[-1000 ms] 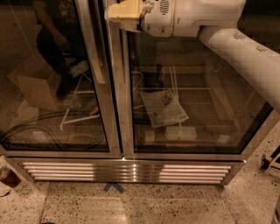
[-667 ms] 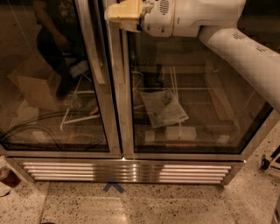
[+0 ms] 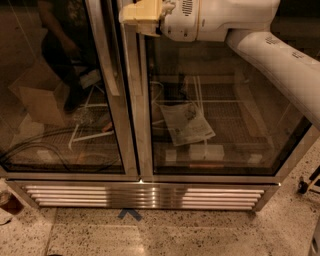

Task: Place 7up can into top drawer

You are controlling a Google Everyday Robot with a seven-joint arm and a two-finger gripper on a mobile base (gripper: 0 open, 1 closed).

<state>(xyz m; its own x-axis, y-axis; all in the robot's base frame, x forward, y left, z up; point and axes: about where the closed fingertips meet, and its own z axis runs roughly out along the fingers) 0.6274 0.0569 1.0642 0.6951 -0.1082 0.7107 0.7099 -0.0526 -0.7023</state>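
Unmoved since a second ago. Glass-door cooler (image 3: pixel 131 125) spanning nine to three; pincer (image 3: pixel 142 14) at twelve, grip impossible to tell. 7up can and top drawer unseen, possibly out of frame. Risk: striking glass through blind reaching.

One cam, high, looks down at fridge (image 3: pixel 131 150) front (gripper (image 3: pixel 140 17) top-center).

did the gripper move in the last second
No. The gripper is at the same spot against the fridge's middle door post, top of view.
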